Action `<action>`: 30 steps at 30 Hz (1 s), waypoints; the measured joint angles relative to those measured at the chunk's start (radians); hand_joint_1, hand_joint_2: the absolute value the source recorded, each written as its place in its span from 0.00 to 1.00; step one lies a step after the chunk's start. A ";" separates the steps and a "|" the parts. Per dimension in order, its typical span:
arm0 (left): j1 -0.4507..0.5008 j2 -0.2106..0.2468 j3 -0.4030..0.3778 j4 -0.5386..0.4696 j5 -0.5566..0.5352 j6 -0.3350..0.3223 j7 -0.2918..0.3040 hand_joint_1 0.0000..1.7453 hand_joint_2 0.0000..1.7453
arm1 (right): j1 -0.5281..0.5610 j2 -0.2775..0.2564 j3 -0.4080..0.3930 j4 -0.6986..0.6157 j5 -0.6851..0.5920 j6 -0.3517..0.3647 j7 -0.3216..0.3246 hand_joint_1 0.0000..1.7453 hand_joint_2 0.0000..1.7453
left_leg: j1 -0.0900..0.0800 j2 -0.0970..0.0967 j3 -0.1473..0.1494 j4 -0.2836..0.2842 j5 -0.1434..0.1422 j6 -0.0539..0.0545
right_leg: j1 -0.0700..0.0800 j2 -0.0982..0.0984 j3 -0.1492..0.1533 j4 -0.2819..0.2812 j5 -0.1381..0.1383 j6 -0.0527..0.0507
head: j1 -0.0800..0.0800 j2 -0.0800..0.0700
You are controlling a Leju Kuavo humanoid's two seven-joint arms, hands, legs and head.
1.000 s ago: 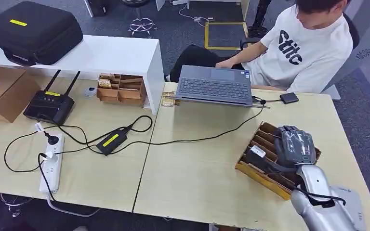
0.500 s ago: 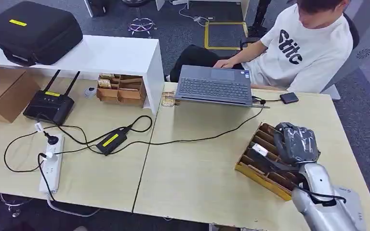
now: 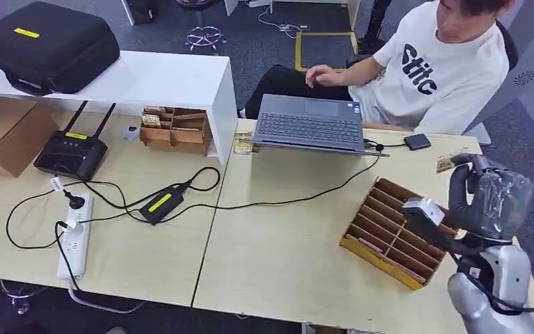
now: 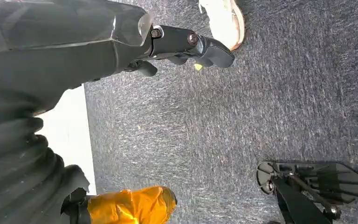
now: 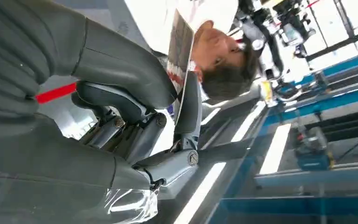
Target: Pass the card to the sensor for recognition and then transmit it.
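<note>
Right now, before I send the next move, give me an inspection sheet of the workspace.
Surface: two light wooden tables pushed together, with a white shelf behind.
Job's things: card pinched upright in the right hand, raised above the slotted card tray; sensor not identified.
Clutter: laptop, router, cardboard box, black case, small wooden organiser.
Hands: right holds the card; left hand hangs over the carpet, holding nothing.
Cables: power strip, power adapter, and a cable running to the laptop.
Surroundings: a seated person in a white shirt behind the laptop.
</note>
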State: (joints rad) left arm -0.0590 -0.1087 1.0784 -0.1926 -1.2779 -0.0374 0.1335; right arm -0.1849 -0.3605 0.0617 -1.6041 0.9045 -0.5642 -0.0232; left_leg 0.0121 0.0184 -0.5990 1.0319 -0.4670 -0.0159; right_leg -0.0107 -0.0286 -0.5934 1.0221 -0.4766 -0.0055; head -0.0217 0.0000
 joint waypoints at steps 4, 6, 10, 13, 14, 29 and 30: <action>0.000 -0.001 0.003 0.000 -0.003 0.003 0.001 0.00 1.00 | 0.023 0.000 -0.082 0.014 0.002 0.029 0.023 1.00 1.00 | 0.000 0.000 0.000 0.000 0.000 0.000 | -0.001 0.000 0.000 0.000 0.000 0.000 | 0.000 0.000; 0.000 -0.002 0.006 0.000 -0.004 0.006 0.003 0.00 1.00 | 0.035 0.000 -0.117 0.031 -0.007 0.041 0.026 1.00 1.00 | -0.001 0.000 0.000 0.000 0.000 0.000 | -0.001 0.000 0.000 0.000 0.000 0.000 | 0.000 0.000; 0.000 -0.002 0.010 0.000 -0.006 0.006 0.005 0.00 1.00 | 0.058 0.000 -0.171 0.059 -0.027 0.050 0.022 1.00 1.00 | -0.001 0.000 0.000 0.000 0.000 0.000 | -0.001 0.000 0.000 0.000 0.000 0.000 | 0.000 0.000; 0.000 -0.002 0.017 0.000 -0.006 0.007 0.005 0.00 1.00 | 0.071 0.000 -0.196 0.076 -0.026 0.061 0.032 1.00 1.00 | -0.001 0.000 0.000 0.000 0.000 0.000 | -0.001 0.000 0.000 0.000 0.000 0.000 | 0.000 0.000; 0.000 -0.003 0.018 0.000 -0.006 0.007 0.005 0.00 1.00 | 0.073 0.000 -0.203 0.083 -0.022 0.066 0.036 1.00 1.00 | -0.001 0.000 0.000 0.000 0.000 0.000 | -0.001 0.000 -0.001 0.000 0.000 0.000 | 0.000 0.000; 0.000 -0.002 0.023 0.000 -0.011 0.006 0.007 0.00 1.00 | 0.056 0.000 -0.228 0.154 -0.005 0.074 0.016 1.00 1.00 | -0.001 0.000 0.000 0.000 0.000 0.000 | -0.001 0.000 0.000 0.000 0.000 0.000 | 0.000 0.000; -0.001 -0.002 0.023 0.000 -0.013 0.006 0.007 0.00 1.00 | 0.049 0.000 -0.226 0.157 -0.002 0.079 0.016 1.00 1.00 | -0.001 0.000 0.000 0.000 0.000 0.000 | -0.001 0.000 0.000 0.000 0.000 0.000 | 0.000 0.000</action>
State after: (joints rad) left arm -0.0595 -0.1110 1.1017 -0.1926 -1.2909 -0.0313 0.1404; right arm -0.1355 -0.3605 -0.1644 -1.4473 0.9022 -0.4852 -0.0073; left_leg 0.0114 0.0186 -0.5990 1.0318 -0.4670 -0.0158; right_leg -0.0117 -0.0284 -0.5935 1.0224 -0.4766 -0.0054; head -0.0217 0.0000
